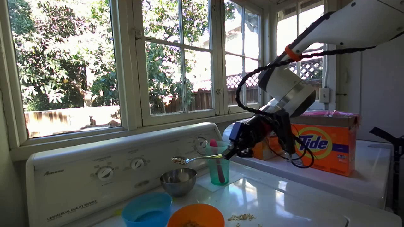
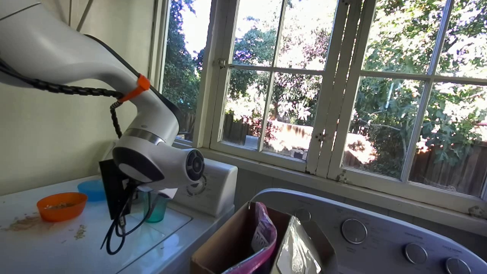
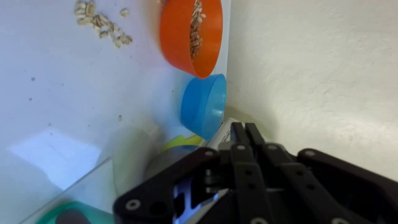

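My gripper (image 1: 226,154) is shut on the handle of a metal spoon (image 1: 202,157), which points out level over the washer. Pale flakes (image 1: 178,160) fill the spoon's bowl, just above and behind a steel bowl (image 1: 178,183). Behind the handle stands a green cup (image 1: 217,171) with a pink utensil (image 1: 221,175) inside. In the wrist view the two fingertips (image 3: 244,129) lie nearly together, and the spoon is hidden there. A blue bowl (image 3: 194,105) and an orange bowl (image 3: 174,37) with flakes sit beyond the fingers. The arm hides the fingers in an exterior view.
Spilled flakes (image 1: 241,217) lie on the white washer top near the orange bowl. The washer's control panel (image 1: 164,151) rises behind the bowls, below the windows. A Tide box (image 1: 331,157) stands on the neighbouring machine. Cables (image 2: 118,232) hang from the wrist.
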### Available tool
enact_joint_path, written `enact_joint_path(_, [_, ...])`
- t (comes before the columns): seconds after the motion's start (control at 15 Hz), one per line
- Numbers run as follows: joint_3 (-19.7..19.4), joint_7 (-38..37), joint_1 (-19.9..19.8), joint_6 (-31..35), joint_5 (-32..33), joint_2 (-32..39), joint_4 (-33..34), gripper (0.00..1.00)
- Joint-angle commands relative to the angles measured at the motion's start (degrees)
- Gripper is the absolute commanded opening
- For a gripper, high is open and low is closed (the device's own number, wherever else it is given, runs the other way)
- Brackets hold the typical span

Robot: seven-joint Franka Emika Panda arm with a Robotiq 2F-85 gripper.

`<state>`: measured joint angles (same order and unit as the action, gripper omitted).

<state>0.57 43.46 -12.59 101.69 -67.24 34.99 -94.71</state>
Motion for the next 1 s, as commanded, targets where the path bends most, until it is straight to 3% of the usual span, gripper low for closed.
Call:
enact_joint_path(0.0, [-1.15, 0.83, 2.55, 6.28, -0.82, 0.96, 1.68, 0.01])
enact_joint_path(0.2, [-1.27, 1.63, 4.36, 11.8, 1.64, 1.17, 2.42, 0.01])
enact_joint_path(0.6, [-1.46, 4.44, 8.36, 22.39, 15.61, 0.71, 1.35, 0.01])
enact_joint_path(0.93, [0.71, 6.64, 9.31, 32.79, 25.83, -0.17, -0.39, 0.01])
